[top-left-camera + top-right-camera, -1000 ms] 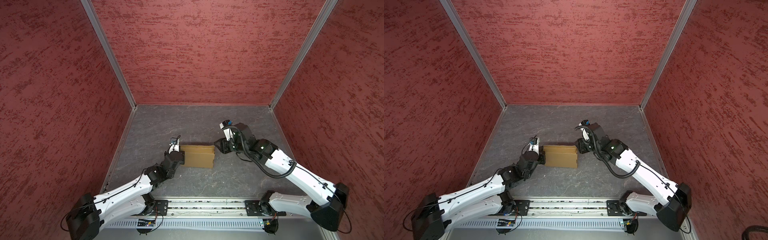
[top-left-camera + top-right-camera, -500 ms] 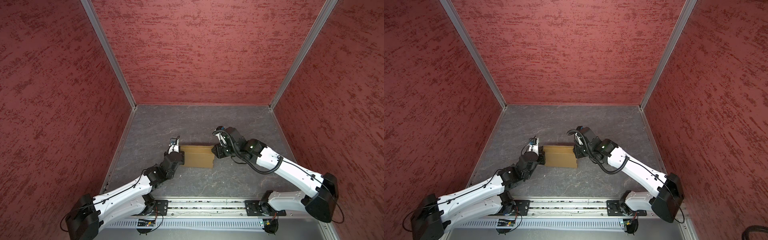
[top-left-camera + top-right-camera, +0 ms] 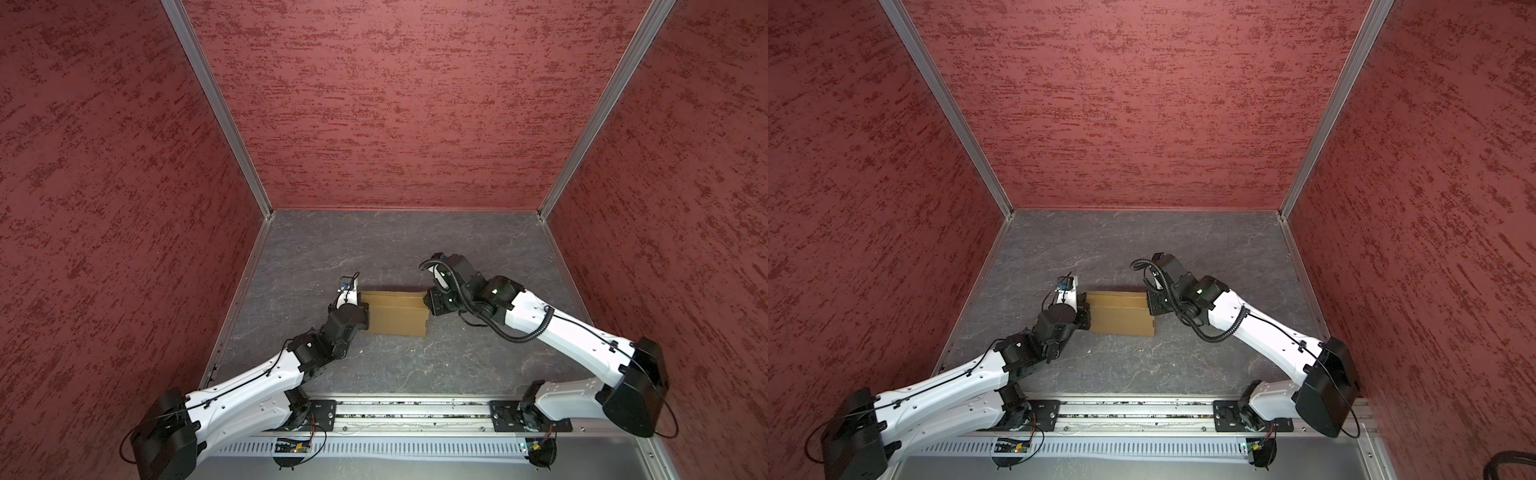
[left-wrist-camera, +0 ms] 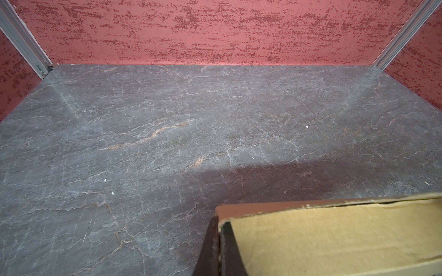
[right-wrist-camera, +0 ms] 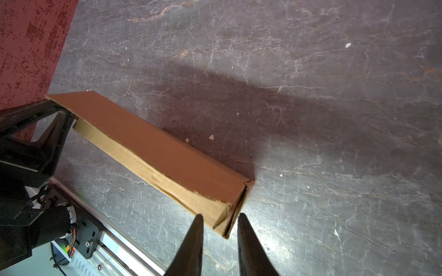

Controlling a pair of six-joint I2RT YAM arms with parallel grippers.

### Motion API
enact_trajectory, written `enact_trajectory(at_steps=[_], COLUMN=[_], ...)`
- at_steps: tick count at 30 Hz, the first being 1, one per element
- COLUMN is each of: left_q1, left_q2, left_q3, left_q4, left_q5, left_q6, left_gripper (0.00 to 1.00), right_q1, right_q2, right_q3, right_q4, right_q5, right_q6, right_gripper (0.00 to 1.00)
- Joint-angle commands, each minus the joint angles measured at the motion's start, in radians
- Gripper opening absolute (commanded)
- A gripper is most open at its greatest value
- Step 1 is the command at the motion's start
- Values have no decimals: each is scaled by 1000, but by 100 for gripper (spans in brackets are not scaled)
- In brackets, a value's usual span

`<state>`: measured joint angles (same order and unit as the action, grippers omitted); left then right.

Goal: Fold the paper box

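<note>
The paper box (image 3: 397,313) (image 3: 1121,313) is a tan cardboard piece folded into a shallow tray, held up above the grey floor between both arms. My left gripper (image 3: 364,311) (image 3: 1087,313) is shut on the box's left wall; in the left wrist view its fingers (image 4: 208,248) pinch the cardboard edge beside the box's pale inside (image 4: 334,239). At the box's right end my right gripper (image 3: 430,305) (image 5: 220,216) stands open. Its two dark fingers (image 5: 251,246) straddle the near corner of the box (image 5: 155,153), with a gap on one side.
Red textured walls (image 3: 395,104) close in the floor on three sides. The metal rail (image 3: 407,411) with both arm bases runs along the front edge. Small white specks (image 5: 211,137) lie on the floor.
My right arm has swung in toward the box's right end and lowered, and its jaws have narrowed around the corner. The left gripper and the box have stayed put.
</note>
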<state>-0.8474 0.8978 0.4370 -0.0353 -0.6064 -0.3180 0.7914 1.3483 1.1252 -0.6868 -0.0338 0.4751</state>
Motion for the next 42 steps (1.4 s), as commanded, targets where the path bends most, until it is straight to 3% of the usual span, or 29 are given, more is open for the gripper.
enact_trajectory(at_steps=[1,42], left_q1=[-4,-3], left_q2=[-10,-7], left_q3=[-26,-33], left_q4=[-22,-17], left_q5=[-6,-1], left_q6=[-8,-10], left_gripper=[0,0], right_q1=[6,6], right_q2=[11,-6], right_q3=[38,21], right_q4=[15,4], right_q5=[34,34], right_q6=[22,10], right_gripper=[25,9])
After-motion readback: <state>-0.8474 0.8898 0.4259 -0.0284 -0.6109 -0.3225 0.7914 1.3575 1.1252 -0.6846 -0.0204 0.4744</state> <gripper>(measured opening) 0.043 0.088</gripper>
